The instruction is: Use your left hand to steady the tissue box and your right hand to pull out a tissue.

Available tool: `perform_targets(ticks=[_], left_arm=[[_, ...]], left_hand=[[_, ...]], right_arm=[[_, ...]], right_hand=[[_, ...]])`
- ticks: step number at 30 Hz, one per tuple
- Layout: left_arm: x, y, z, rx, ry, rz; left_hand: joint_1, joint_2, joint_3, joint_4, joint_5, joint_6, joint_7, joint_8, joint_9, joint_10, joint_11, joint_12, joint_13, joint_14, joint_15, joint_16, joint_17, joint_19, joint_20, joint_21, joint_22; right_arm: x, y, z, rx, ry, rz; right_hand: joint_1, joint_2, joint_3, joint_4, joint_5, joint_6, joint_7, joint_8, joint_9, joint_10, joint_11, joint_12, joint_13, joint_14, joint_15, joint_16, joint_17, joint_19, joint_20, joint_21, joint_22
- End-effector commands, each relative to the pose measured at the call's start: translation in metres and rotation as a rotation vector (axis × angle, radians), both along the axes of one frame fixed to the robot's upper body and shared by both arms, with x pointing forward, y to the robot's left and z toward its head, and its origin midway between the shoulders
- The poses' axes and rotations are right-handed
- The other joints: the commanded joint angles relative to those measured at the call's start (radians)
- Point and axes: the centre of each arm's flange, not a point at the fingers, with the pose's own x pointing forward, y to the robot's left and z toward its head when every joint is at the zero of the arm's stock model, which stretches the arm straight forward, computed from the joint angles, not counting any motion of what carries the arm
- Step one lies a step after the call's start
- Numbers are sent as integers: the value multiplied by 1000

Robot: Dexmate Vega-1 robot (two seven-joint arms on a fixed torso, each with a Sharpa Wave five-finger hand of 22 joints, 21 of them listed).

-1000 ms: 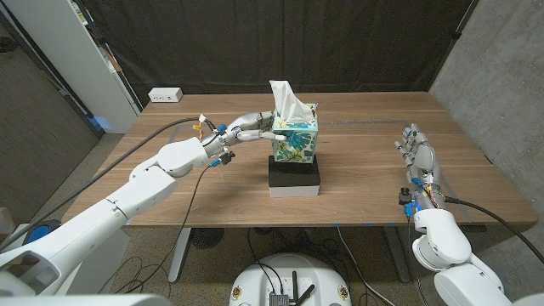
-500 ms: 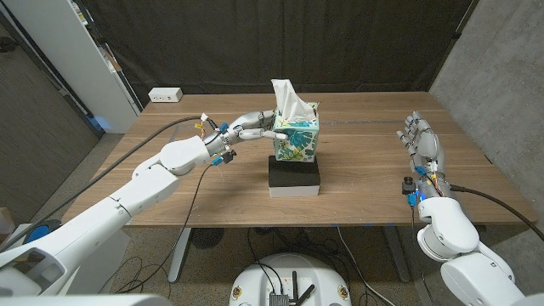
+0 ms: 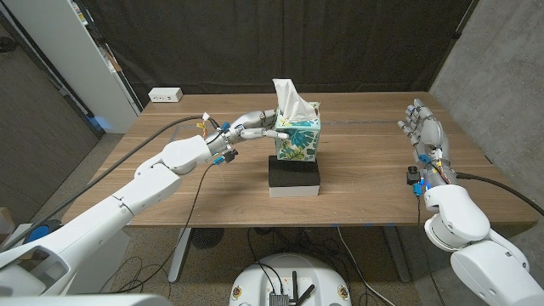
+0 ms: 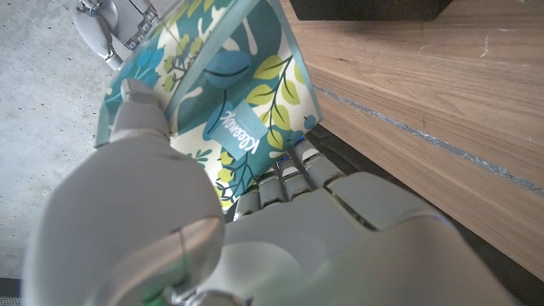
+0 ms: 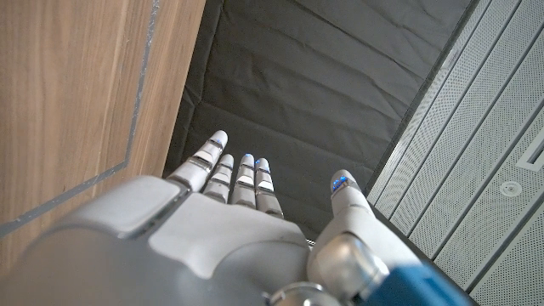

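Observation:
A teal, leaf-printed tissue box (image 3: 296,139) is held above a black block (image 3: 294,174) at the middle of the wooden table, with a white tissue (image 3: 289,99) sticking up from its top. My left hand (image 3: 253,127) grips the box's left side, thumb on the near face and fingers around the far side. The left wrist view shows the box (image 4: 223,110) close up against my left hand (image 4: 212,238). My right hand (image 3: 422,133) is raised over the table's right part, well away from the box, fingers apart and empty. Its fingers (image 5: 229,166) are spread in the right wrist view.
A white power strip (image 3: 165,94) lies at the table's far left corner. A dark curtain hangs behind the table, a concrete wall runs along the right side, and a white cabinet stands far left. Bare tabletop (image 3: 365,161) lies between the box and my right hand.
My right hand has lifted. My left hand keeps its grip on the box, which has not moved.

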Motion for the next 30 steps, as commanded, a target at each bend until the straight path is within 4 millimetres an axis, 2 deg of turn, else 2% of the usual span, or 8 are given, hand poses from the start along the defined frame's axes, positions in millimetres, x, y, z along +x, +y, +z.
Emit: perform_targets(ticks=[1, 20, 30], left_arm=[[1, -2, 1, 0, -1, 5], [4, -4, 3, 2, -2, 1], [4, -6, 6, 9, -6, -2]], left_hand=[[-2, 9, 6, 1, 4, 2, 4, 5, 1, -2, 0, -3, 2, -6, -18, 5, -1, -2, 2, 0, 2], [-4, 9, 10, 0, 4, 2, 5, 6, 0, -2, 2, -2, 2, -6, -19, 5, -1, -2, 2, -1, 2], [-5, 10, 13, 0, 4, 2, 5, 7, 0, -2, 4, -2, 2, -8, -18, 5, -1, -2, 2, -1, 2]], right_arm=[[-10, -1, 22, -30, -8, 19], [-21, -5, 54, -73, -21, 59], [-22, -7, 59, -93, -12, 53]], right_hand=[[1, 27, 8, 1, 4, 7, 2, 0, 3, 3, 6, -1, 2, 4, 8, 7, 4, 9, 0, 1, 1], [-8, 22, 7, 11, 2, 9, 7, -2, 3, 5, 11, -2, 3, 3, 13, 9, 9, 9, 4, -2, 1], [-14, 21, 6, 16, 0, 9, 8, -3, 3, 4, 11, -4, 3, 2, 13, 9, 12, 9, 6, -3, 1]])
